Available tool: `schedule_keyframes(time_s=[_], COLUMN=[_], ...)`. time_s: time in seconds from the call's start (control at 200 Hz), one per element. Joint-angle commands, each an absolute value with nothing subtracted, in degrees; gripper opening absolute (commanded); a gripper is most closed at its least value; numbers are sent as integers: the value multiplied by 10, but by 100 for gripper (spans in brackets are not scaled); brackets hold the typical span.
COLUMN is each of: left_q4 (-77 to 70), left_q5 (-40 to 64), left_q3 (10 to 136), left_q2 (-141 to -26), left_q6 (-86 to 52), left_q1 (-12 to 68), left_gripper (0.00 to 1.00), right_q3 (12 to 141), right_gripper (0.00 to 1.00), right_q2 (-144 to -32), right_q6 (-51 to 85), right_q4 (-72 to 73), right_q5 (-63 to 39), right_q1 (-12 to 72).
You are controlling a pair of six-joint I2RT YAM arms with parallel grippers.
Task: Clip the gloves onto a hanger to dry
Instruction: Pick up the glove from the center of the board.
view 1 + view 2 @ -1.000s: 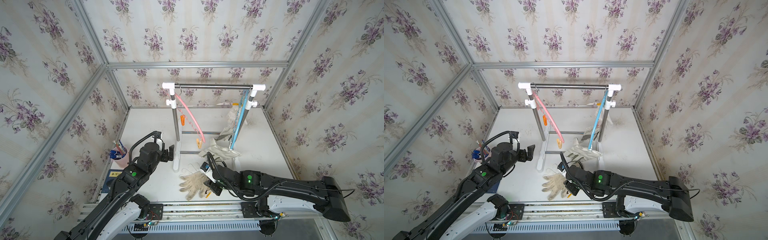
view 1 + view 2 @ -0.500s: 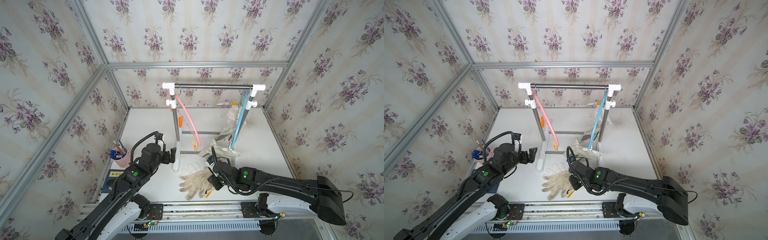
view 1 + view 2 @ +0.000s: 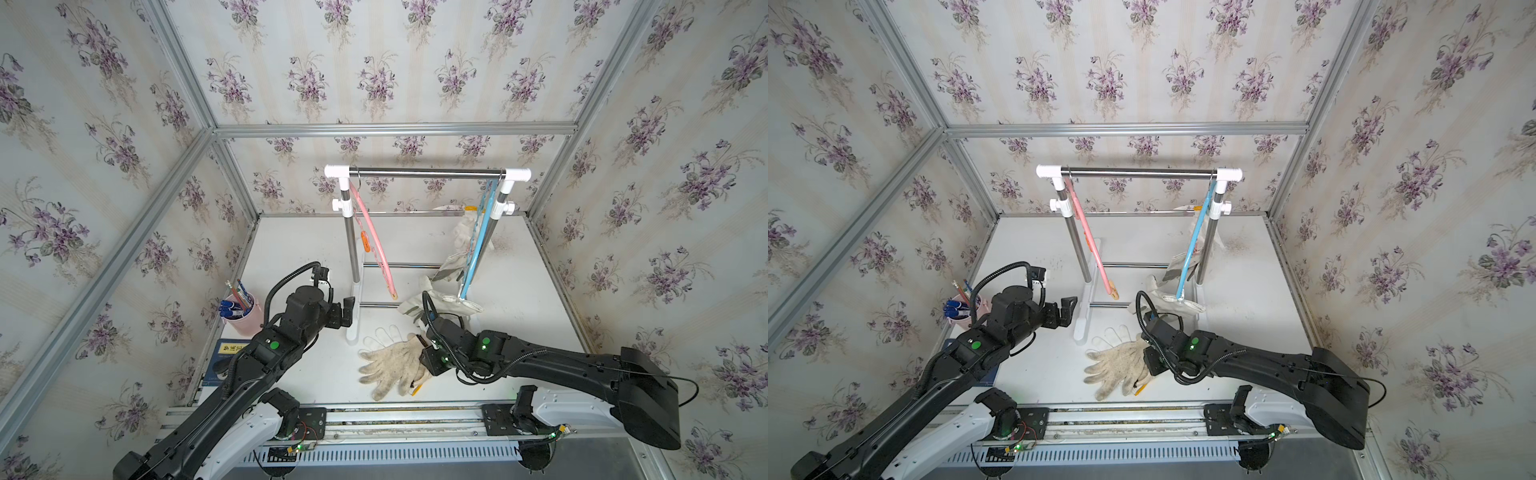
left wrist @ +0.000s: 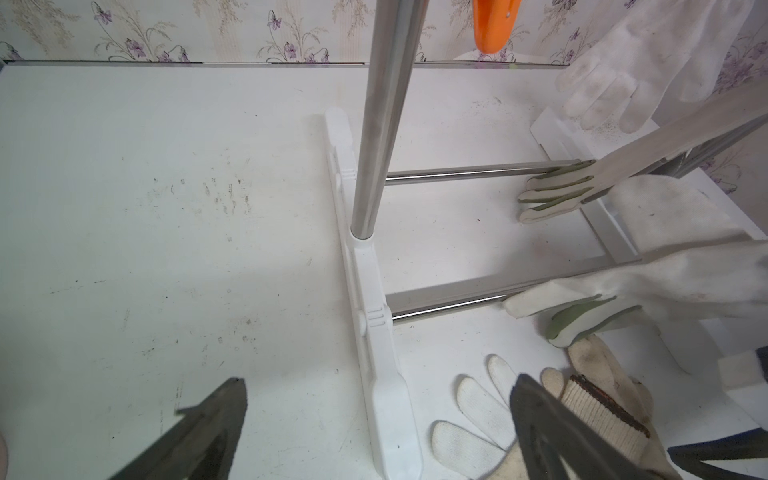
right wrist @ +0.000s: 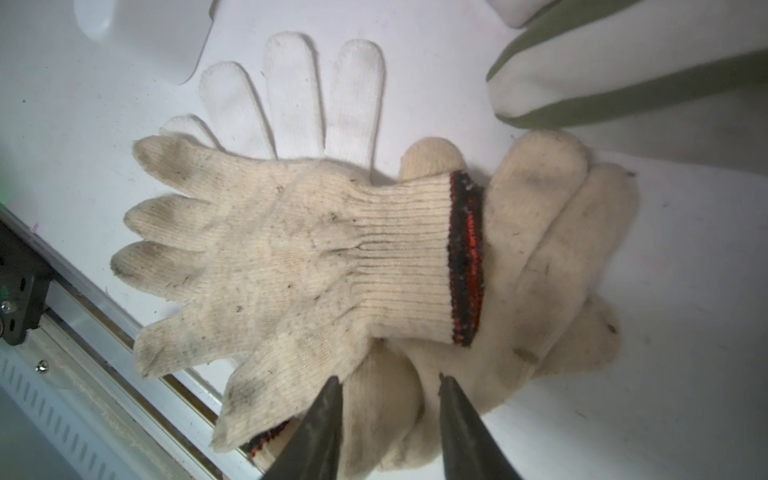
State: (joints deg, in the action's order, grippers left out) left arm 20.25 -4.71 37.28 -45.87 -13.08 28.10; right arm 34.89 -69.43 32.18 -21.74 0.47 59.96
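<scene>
Three knit work gloves, one white and two dirty-cream with black-and-red cuff edges, lie overlapped on the white tabletop. They sit at lower centre of both top views, just in front of the steel-and-white drying rack.

Compared with one second ago, the right gripper has come down toward the table at the pile's right edge and now sits over the cuff end. Its fingers stand at medium width with a fold of the lower cream glove between them. No glove is lifted, so the pick is judged not yet made.

The left gripper remains spread wide and empty beside the rack's left post.

The pink plastic hanger carries no glove, and its near end has swung slightly. Off-white canvas gloves hang at the blue plastic hanger.

The pink hanger is therefore judged the free target. The next requirement is likely to be closing on one cuff only.
</scene>
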Motion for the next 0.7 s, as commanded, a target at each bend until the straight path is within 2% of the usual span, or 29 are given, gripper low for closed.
schedule_keyframes(time_s=[0.0, 0.34, 0.699], left_q4=[184, 189, 192], left_q5=[-38, -38, -46], left_q3=[372, 381, 381], left_q2=[-462, -480, -481], left_q6=[-140, -141, -141], left_q1=[281, 281, 281], left_gripper=[100, 100, 100], right_q3=[343, 361, 372], right_gripper=[43, 45, 44], right_q2=[-696, -755, -783], right_q6=[330, 300, 289], right_q4=[-201, -151, -131], right_q5=[-1, -44, -44], right_q1=[586, 565, 559])
